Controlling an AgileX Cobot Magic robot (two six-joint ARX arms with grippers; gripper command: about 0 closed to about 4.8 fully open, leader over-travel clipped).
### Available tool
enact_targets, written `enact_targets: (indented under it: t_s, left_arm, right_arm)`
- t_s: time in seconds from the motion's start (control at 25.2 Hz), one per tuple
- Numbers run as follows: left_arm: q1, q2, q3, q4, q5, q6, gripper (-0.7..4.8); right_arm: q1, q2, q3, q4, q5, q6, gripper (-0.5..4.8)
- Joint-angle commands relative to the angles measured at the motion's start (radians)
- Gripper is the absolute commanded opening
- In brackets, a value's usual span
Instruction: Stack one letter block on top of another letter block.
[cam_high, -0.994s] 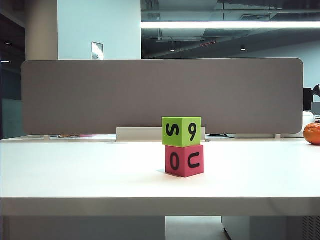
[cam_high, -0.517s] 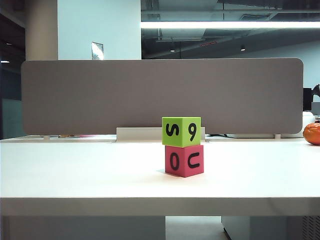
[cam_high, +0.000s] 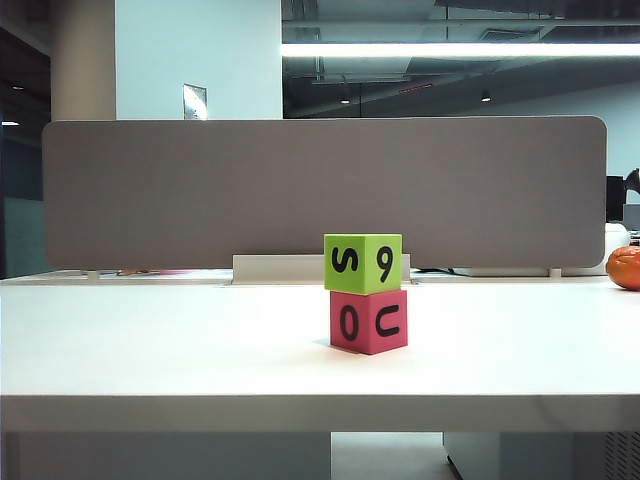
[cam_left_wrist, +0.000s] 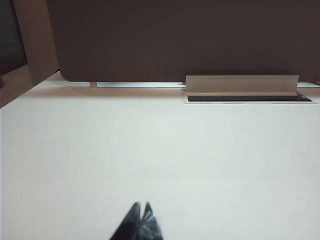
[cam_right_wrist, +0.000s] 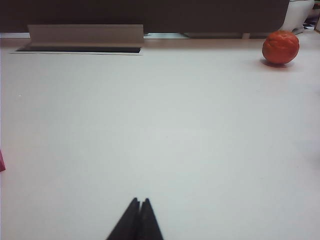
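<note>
— So, where do the two letter blocks sit?

— On the white surface (cam_high: 150, 350). My lime-green block (cam_high: 362, 263), showing "S" and "9", rests squarely on top of the pink-red block (cam_high: 368, 321), which shows "0" and "U". They touch face to face, edges nearly flush, both upright. Taking that stack as the landmark: the grey divider panel (cam_high: 320, 190) stands behind it, and a low white cable cover (cam_high: 275, 268) lies at the panel's foot, behind the stack.

— And your tools?

— Neither appears in the exterior view. My left tool (cam_left_wrist: 141, 209) shows in its wrist view with its dark fingertips pressed together, holding nothing, above bare surface; the stack is out of that view. My right tool (cam_right_wrist: 140, 202) is likewise closed tip to tip and carrying nothing. In its wrist view only a sliver of the pink-red block (cam_right_wrist: 2, 162) peeks in at the frame edge, well apart from the tips.

— Anything else around?

— An orange fruit (cam_right_wrist: 280, 47) sits on the surface well away from the stack, off to its right in the exterior view, close to the panel.
</note>
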Motion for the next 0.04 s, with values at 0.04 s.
enact_targets:
  t_s: [0.04]
  left_arm:
    - [0.002, 0.001, 0.003, 0.011, 0.005, 0.004, -0.05]
  right_arm:
    - [0.000, -0.002, -0.006, 0.009, 0.001, -0.003, -0.01]
